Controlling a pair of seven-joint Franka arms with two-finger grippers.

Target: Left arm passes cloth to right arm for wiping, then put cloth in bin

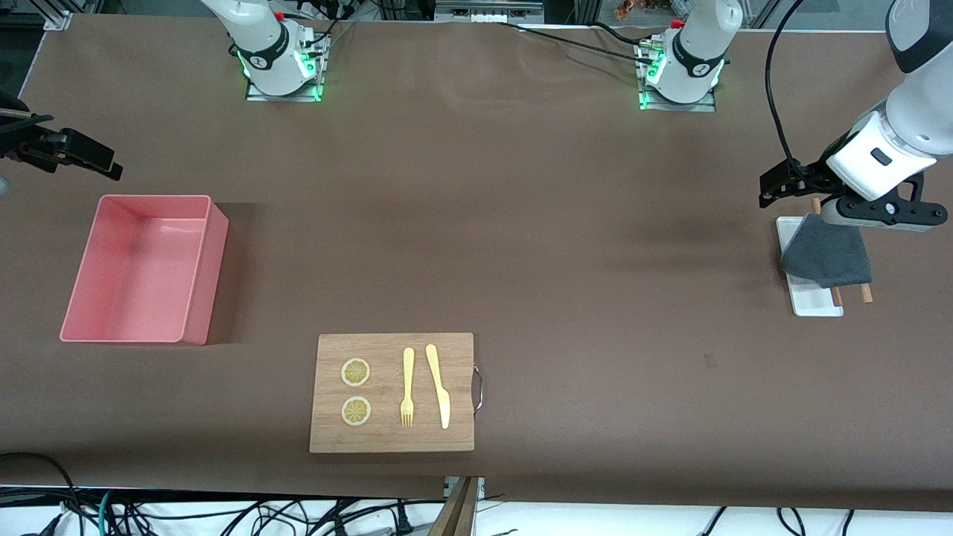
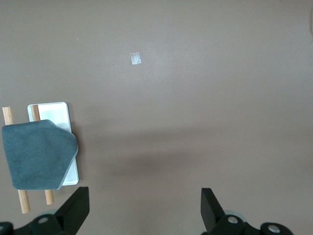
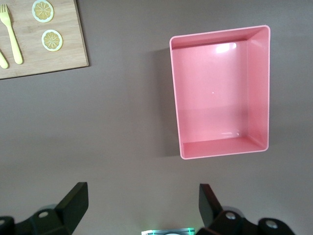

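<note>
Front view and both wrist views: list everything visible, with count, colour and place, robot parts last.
cloth: 1, dark grey, draped over the white tray and wooden sticks, at the left arm's end of the table.
white tray: 1, white, under the cloth.
wooden sticks: 2, light brown, under the cloth beside the tray.
bin: 1, pink, nothing in it, at the right arm's end.
wooden board: 1, light wood, nearest the front camera.
lemon slices: 2, yellow, on the board.
fork: 1, yellow, on the board.
knife: 1, yellow, beside the fork.
left gripper: 1, black, open, above bare table beside the cloth.
right gripper: 1, black, open, above bare table near the bin.
</note>
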